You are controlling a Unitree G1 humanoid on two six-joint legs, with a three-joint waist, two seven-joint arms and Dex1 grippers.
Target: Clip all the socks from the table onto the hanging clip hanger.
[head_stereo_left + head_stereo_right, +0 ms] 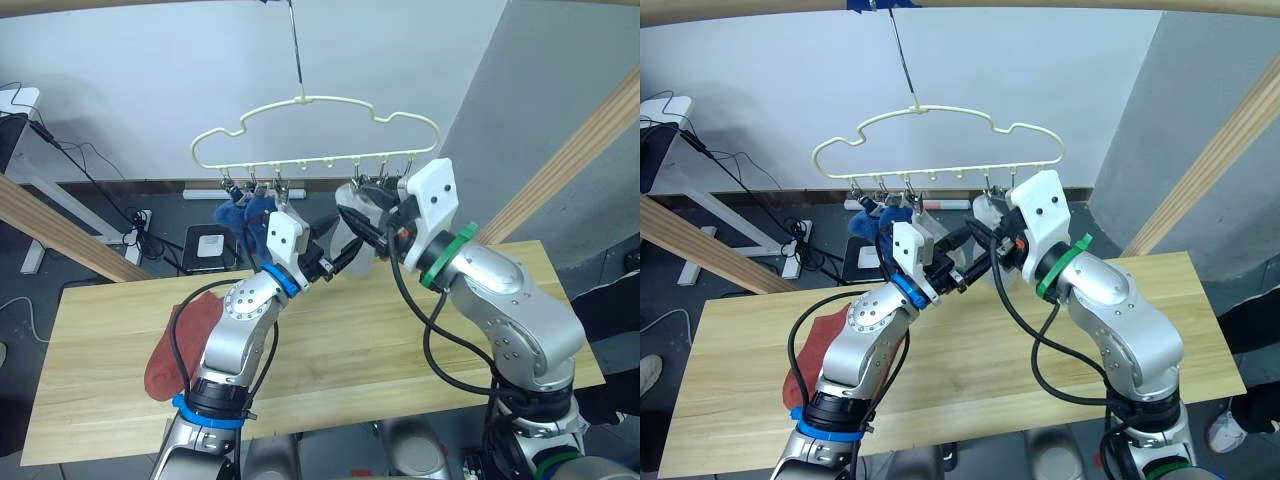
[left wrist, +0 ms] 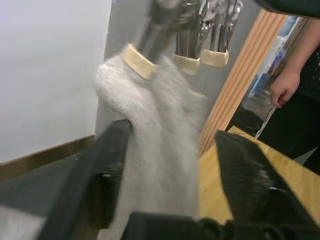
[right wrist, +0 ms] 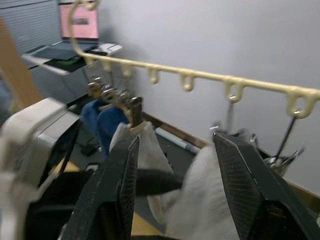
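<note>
Socks [image 1: 252,212] under hanger [image 1: 315,130], above table [image 1: 340,340].

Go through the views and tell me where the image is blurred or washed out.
Left wrist view: the light grey sock and the metal clips are soft with blur, the left end effector's fingers dark and smeared. Right wrist view: the clip hanger is fairly legible, the grey sock between the fingers blurred. Head views: sharp and evenly lit; the table shows no glare.

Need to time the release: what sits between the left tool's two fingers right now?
In the left wrist view, a light grey sock hangs between the fingers, clipped to the hanger above.
</note>
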